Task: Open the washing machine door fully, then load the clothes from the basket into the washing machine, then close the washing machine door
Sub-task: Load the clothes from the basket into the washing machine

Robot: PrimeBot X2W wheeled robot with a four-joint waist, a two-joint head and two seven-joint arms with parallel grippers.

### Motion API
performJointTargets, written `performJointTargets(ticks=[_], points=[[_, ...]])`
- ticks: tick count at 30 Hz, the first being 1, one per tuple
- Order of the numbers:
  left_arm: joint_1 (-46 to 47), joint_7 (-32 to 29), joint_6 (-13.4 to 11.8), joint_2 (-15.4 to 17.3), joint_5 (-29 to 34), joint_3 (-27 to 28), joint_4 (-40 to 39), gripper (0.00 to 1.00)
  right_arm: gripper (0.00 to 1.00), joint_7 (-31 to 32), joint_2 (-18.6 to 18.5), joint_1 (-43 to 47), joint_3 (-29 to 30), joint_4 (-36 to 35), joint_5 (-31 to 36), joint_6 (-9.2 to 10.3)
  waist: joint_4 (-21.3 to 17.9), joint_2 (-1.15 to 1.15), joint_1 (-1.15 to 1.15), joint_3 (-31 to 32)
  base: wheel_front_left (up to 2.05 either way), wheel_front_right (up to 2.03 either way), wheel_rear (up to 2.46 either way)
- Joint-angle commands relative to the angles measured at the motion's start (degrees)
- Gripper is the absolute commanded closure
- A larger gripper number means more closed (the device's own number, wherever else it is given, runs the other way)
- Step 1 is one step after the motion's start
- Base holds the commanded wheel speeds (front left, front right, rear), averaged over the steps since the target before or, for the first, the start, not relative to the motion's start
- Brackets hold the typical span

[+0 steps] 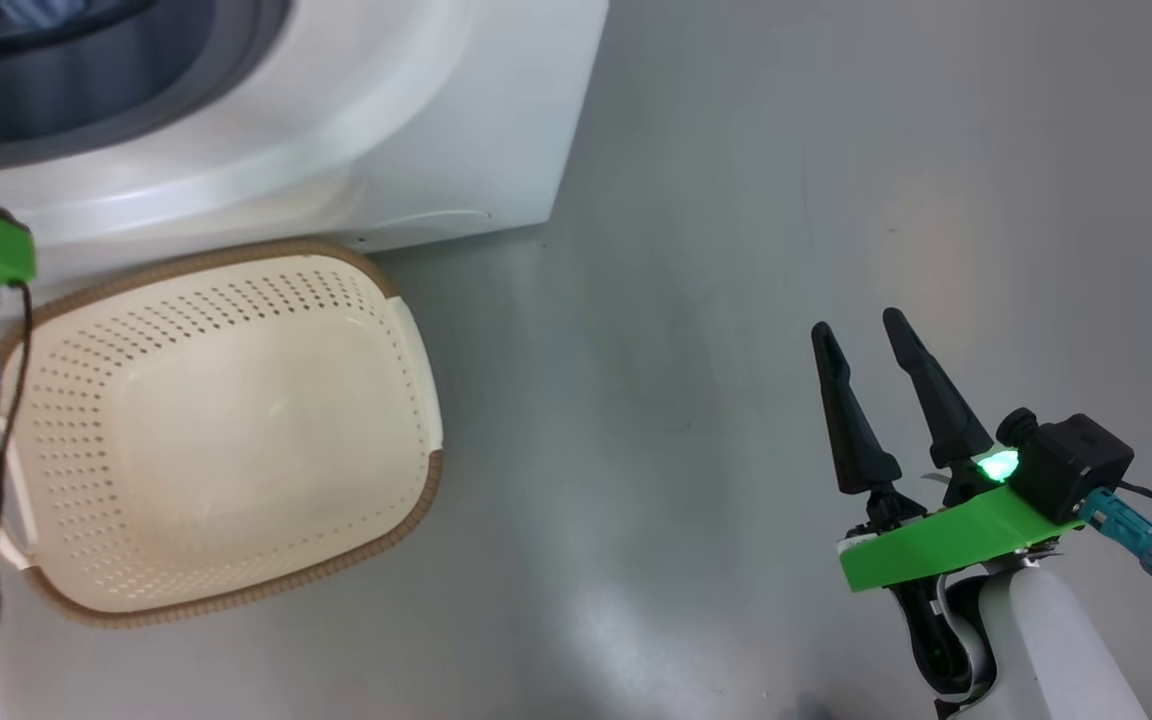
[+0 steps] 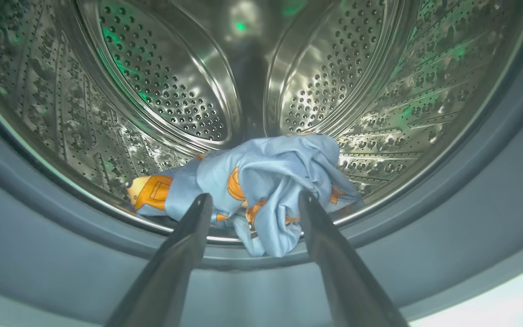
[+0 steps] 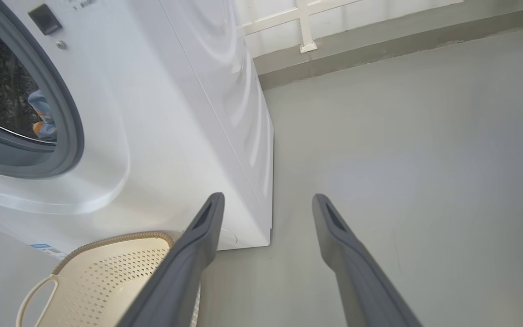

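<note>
Pull straight back out of the washer [image 3: 189, 113] mouth, clear of drum [image 2: 161, 81] lip and gasket [image 2: 39, 227], perhaps first nudging deeper the fold drooping over the lip, likely to get pinched at closing. Basket [image 1: 236, 440] bare. Clothes [image 2: 266, 181] low at the drum's front, between and just past the tips of the wide, empty left claw [image 2: 254, 196]; right claw [image 1: 857, 323] wide too, empty over the floor [image 1: 736, 200].

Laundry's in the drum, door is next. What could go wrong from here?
1. The clothes lie at the front lip of the drum, one fold drooping onto the grey gasket; the door might pinch it.
2. The open left gripper straddles the bundle; retracting could snag and drag it out.
</note>
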State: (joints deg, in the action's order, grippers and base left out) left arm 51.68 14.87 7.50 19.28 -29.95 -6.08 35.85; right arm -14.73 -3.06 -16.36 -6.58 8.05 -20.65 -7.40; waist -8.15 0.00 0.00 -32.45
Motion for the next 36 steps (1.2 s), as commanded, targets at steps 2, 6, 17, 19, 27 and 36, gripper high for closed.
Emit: performJointTargets(ticks=[2, 6, 17, 19, 27, 36], points=[[-2.7, 0.1, 0.0, 1.8, 1.2, 2.6, -2.6, 0.0, 0.0, -0.3, 0.2, 1.8, -1.0, -0.9, 0.7, -0.09, 1.5, 0.0, 0.0, 1.8, 0.0, 0.0, 0.0], [-7.9, 0.1, 0.0, 0.0, 2.5, 4.8, -5.5, 0.0, 0.0, -0.3, 0.2, 2.6, -0.6, -0.2, 1.6, -0.09, 2.5, 0.0, 0.0, 4.3, 0.0, 0.0, 0.0], [-20.6, 0.1, 0.0, -2.8, 6.2, 7.0, -10.1, 0.0, 0.0, -0.3, -1.0, 5.6, 0.5, 1.1, 2.1, -0.09, 4.5, 0.0, 0.0, 10.6, 0.0, 0.0, 0.0], [-22.9, 0.1, 0.0, -3.3, 7.0, 7.5, -11.1, 0.0, 0.0, -0.3, -1.4, 6.2, 0.6, 1.2, 1.9, -0.09, 4.8, 0.0, 0.0, 11.8, 0.0, 0.0, 0.0], [-31.6, 0.1, 0.0, -5.6, 9.7, 9.0, -14.8, 0.0, 0.0, -0.3, -3.2, 9.1, 1.2, 2.0, 1.0, -0.09, 6.2, 0.0, 0.0, 16.3, 0.0, 0.0, 0.0], [-39.3, 0.1, 0.0, -7.3, 11.5, 9.2, -18.8, 0.0, 0.0, -0.3, -4.5, 12.1, 1.4, 2.6, 0.1, -0.09, 7.4, 0.0, 0.0, 20.2, 0.0, 0.0, 0.0]])
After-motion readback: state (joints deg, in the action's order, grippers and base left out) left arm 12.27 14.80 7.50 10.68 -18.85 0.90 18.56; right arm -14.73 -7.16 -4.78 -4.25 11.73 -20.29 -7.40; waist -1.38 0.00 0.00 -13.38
